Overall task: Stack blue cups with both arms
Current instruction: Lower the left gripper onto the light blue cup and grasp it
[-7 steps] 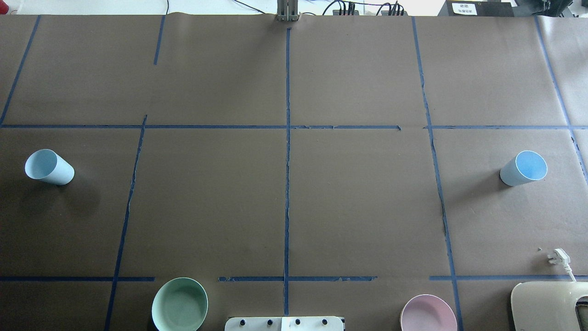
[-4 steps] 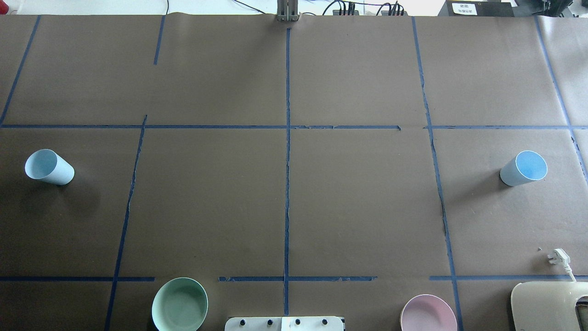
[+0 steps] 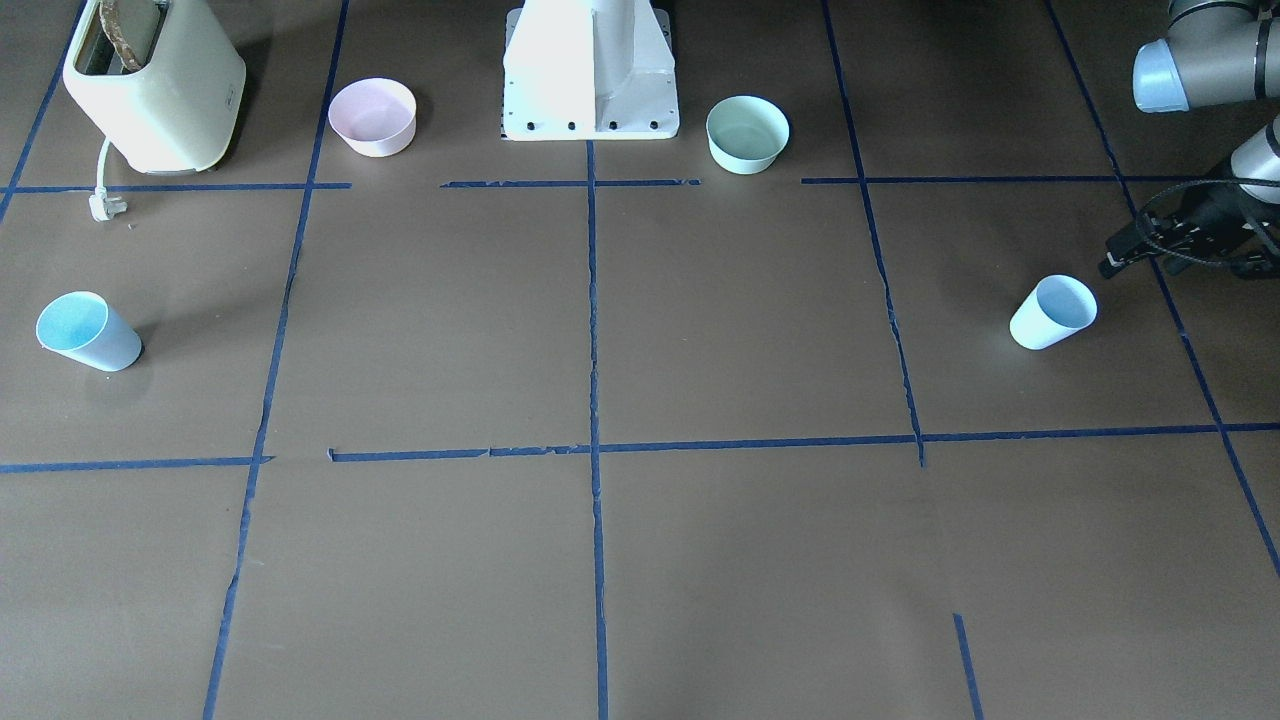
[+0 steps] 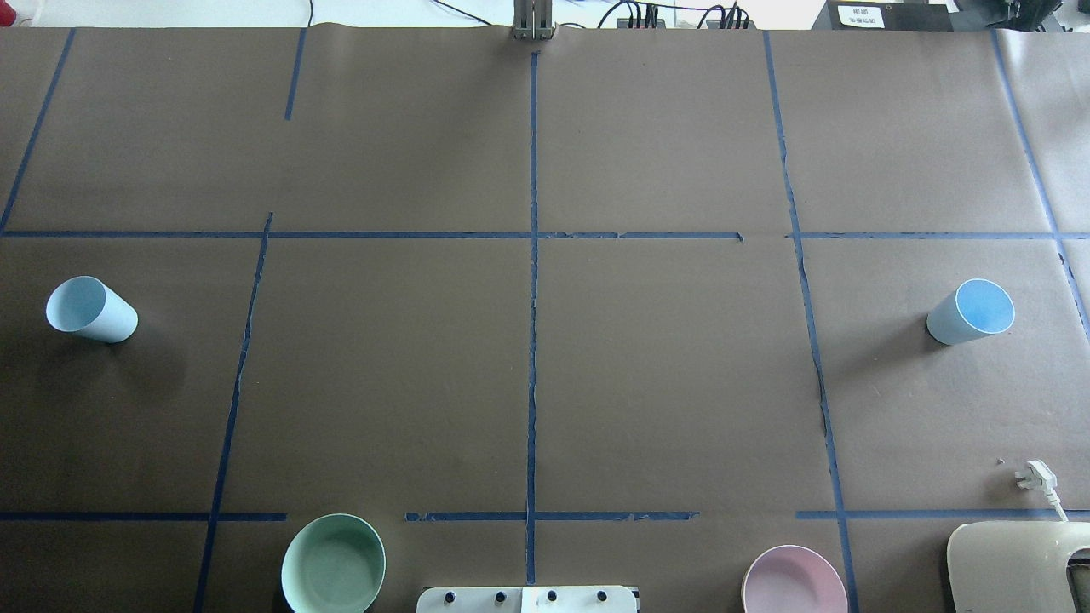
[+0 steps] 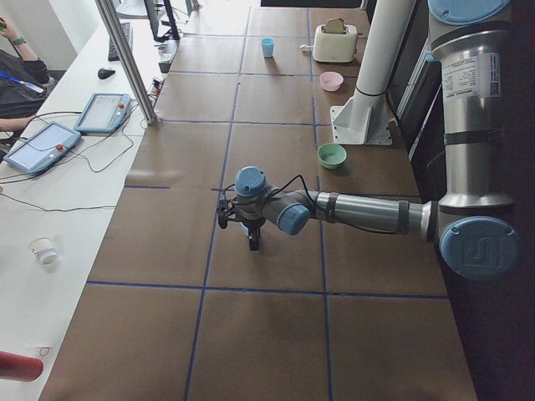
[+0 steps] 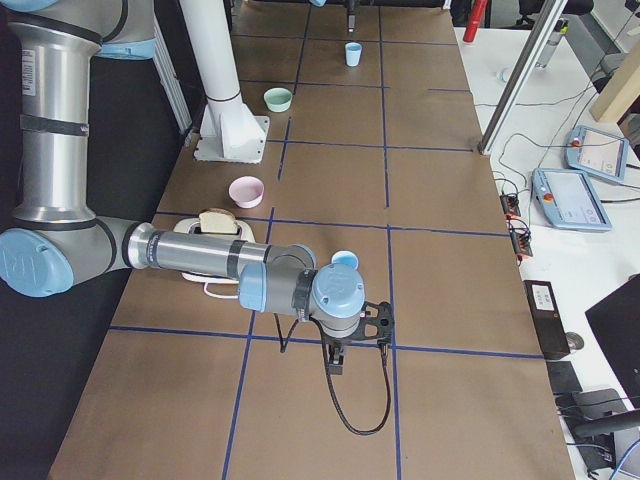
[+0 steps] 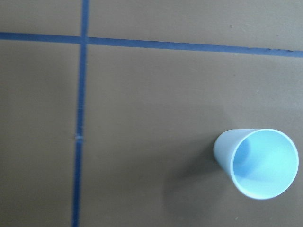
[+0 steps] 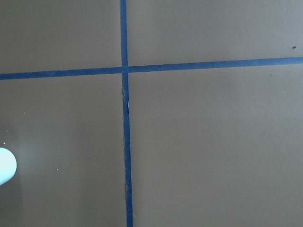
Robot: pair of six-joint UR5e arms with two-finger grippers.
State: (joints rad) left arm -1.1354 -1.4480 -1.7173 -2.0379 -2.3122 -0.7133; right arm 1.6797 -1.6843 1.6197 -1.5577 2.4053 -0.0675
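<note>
Two light-blue cups stand upright on the brown table. The left cup (image 4: 91,309) (image 3: 1052,312) is at the far left, and it fills the lower right of the left wrist view (image 7: 258,163). The right cup (image 4: 971,312) (image 3: 88,332) is at the far right; only a sliver of it shows at the left edge of the right wrist view (image 8: 4,165). My left gripper (image 3: 1112,264) hovers just outside the left cup, and its jaws are open. My right gripper (image 6: 336,365) shows only in the exterior right view, beside its cup (image 6: 345,260), jaws open. Neither arm is in the overhead view.
A mint-green bowl (image 4: 333,564) and a pink bowl (image 4: 794,581) stand near the robot's white base (image 3: 590,70). A cream toaster (image 4: 1022,566) with its loose plug (image 4: 1035,477) is at the near right. Blue tape lines cross the table.
</note>
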